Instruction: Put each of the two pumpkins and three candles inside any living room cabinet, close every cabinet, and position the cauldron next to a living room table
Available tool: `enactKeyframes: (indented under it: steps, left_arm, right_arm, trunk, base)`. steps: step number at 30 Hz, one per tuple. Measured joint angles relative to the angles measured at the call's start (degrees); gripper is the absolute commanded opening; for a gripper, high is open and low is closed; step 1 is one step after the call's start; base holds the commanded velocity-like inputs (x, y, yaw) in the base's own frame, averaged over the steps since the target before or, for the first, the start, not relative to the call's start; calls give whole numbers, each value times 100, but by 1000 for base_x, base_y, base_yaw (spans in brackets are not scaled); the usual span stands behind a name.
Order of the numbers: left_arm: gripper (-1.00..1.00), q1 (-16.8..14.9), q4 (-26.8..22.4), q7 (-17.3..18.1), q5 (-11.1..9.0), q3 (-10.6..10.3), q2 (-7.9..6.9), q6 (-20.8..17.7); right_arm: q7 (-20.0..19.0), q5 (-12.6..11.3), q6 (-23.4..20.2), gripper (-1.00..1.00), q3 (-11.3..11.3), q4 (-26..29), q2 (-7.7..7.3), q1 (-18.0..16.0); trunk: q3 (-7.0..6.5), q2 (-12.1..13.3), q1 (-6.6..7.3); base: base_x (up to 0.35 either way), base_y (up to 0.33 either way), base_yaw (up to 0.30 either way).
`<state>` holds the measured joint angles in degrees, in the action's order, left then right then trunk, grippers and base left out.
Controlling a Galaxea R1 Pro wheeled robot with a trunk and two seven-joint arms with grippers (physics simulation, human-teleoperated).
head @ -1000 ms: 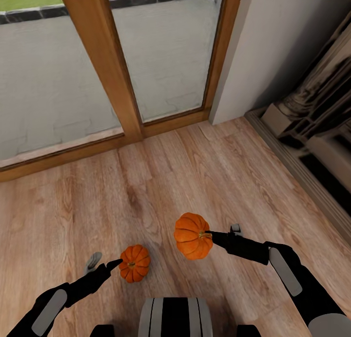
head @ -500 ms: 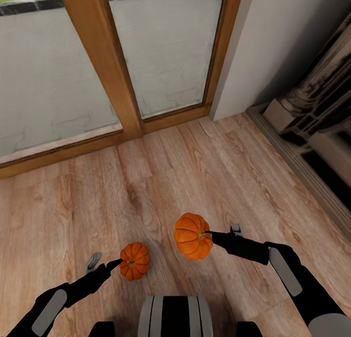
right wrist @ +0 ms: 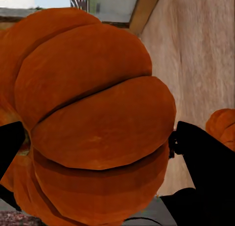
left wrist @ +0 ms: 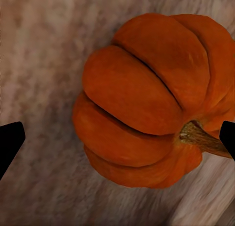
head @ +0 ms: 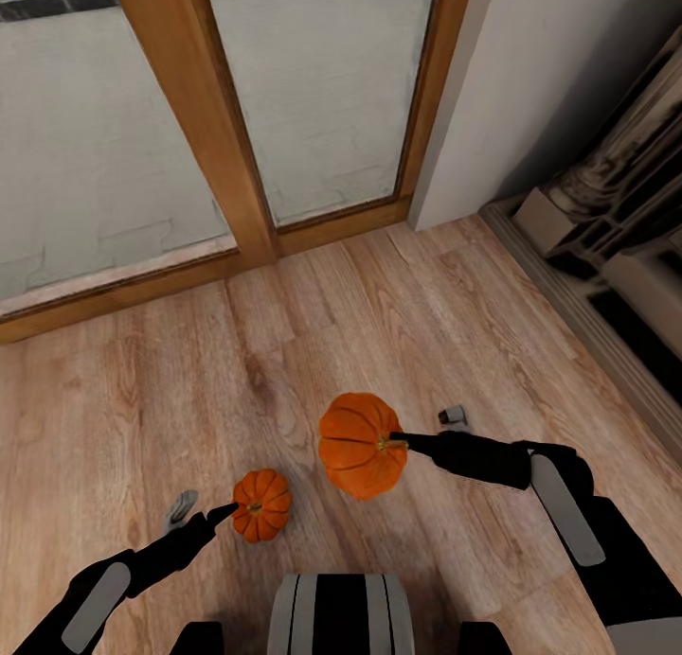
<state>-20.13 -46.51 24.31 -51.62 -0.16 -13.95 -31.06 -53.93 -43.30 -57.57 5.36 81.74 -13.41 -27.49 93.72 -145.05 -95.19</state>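
Right gripper (head: 398,440) has lifted its clenched pumpkin (head: 357,445); left gripper (head: 210,513) is open around another pumpkin (head: 262,505).

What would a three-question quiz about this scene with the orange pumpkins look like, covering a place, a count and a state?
1. Where is the smaller round orange ribbed pumpkin?
A. at the tip of the left gripper
B. on the stone fireplace
C. outside the window

2. How many pumpkins show in the head view?
A. one
B. two
C. three

3. What is the state of the larger orange ribbed pumpkin?
A. lying on the wooden plank floor
B. held by its stem end in the right gripper
C. inside a cabinet

Answers: 1 A, the black fingertip touches its stem side. 2 B, two orange pumpkins are seen. 3 B, the gripper's finger meets its stem and it hangs above the planks.
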Motion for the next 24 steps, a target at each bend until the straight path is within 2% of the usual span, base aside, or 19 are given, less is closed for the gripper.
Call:
enactKeyframes:
  steps: [3,7,10,15,24]
  left_arm:
    - [100,2,-4,4,1,0,0,0]
    - [100,2,-6,8,1,0,0,0]
    - [100,2,-6,8,-2,0,2,0]
    - [100,1,-6,9,-2,-1,8,0]
    - [100,1,-14,5,-2,-8,9,0]
  right_arm:
    - [61,95,-48,-100,-1,195,-1,1]
    - [148,80,-73,-100,-3,235,-1,1]
    - [161,58,-86,-100,1,242,-1,1]
    - [167,69,-81,-100,5,236,-1,1]
    - [173,65,-81,-100,3,235,-1,1]
  trunk:
    - [66,-4,-8]
    - [155,-9,-19]
    - [155,-9,-18]
    - [265,-16,-32]
    - [266,-16,-31]
  base:
    - [0,0,0]
    - [0,0,0]
    - [0,0,0]
    - [0,0,0]
    - [0,-3,0]
